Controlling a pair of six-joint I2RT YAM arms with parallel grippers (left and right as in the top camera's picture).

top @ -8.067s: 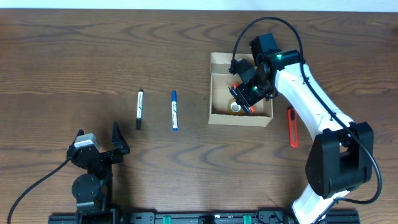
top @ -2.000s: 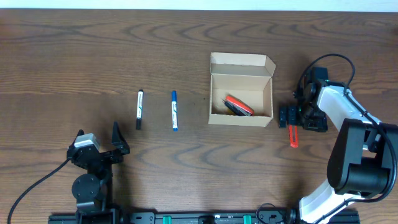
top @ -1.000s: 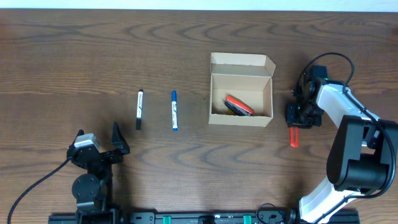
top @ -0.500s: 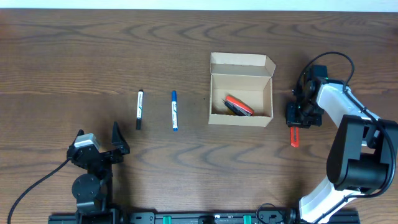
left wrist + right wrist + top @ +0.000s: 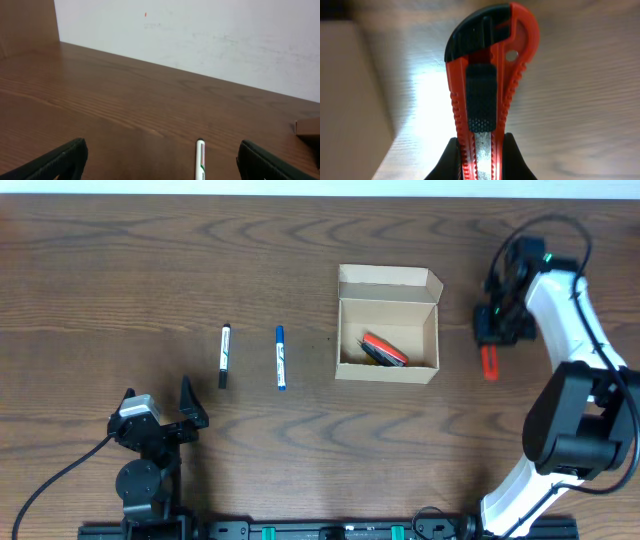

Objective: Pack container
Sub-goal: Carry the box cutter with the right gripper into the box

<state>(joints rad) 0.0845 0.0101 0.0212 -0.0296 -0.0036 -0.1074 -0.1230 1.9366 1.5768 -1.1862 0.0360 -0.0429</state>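
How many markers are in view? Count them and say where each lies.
2. The black marker and the blue marker lie side by side on the table, left of the container. Its dark contents could hide another.

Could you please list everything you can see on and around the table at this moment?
container: one, light tan, lid open, centre-right.
red item: one, inside container; kind unclear.
blue marker: one, blue-white, left of container.
black marker: one, black-white, left of blue marker.
utility knife: one, red-black, gripped right of container.
table: one, dark wood.
left end effector: one, black, open, front-left.
right end effector: one, black, shut on utility knife.
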